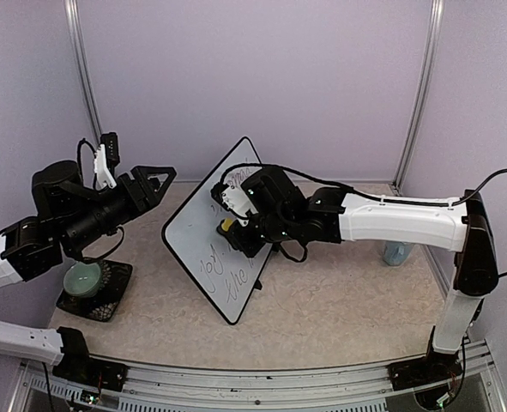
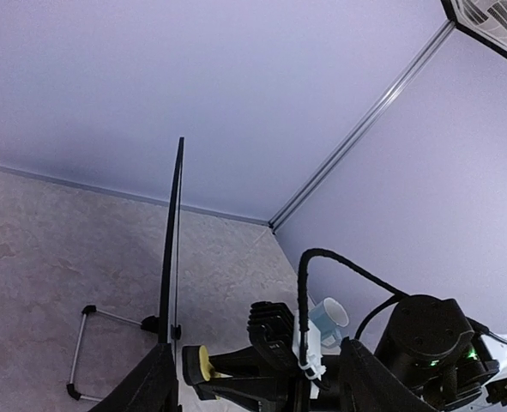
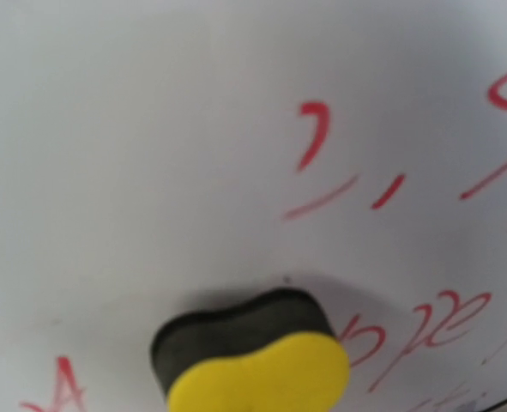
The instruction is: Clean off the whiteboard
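My right claw (image 1: 236, 225) clenched on yellow eraser (image 3: 253, 365), dark felt side against whiteboard (image 1: 203, 245). Loads of red scribbles (image 3: 313, 137) around it. Board stands propped up in middle of table (image 1: 322, 318), between my arms. Other side, left claw (image 1: 156, 182) released, jaws spread wide, hanging just left of board, not touching.

Lighting the overhead view brightly and evenly, washing the walls (image 1: 253, 77) in pale lilac. Dropping only soft, faint shadows onto the table (image 1: 339, 318) beside the whiteboard (image 1: 189, 227). Keeping that view sharp throughout. Keeping the left wrist view crisp too, bowing the board's dark edge slightly, grading the backdrop from dimmer left to paler right. Blurring the right wrist view heavily: smearing the red writing (image 3: 313, 137) and the yellow eraser (image 3: 262, 369) out of focus, spreading a soft grey shadow around the eraser on the white surface.
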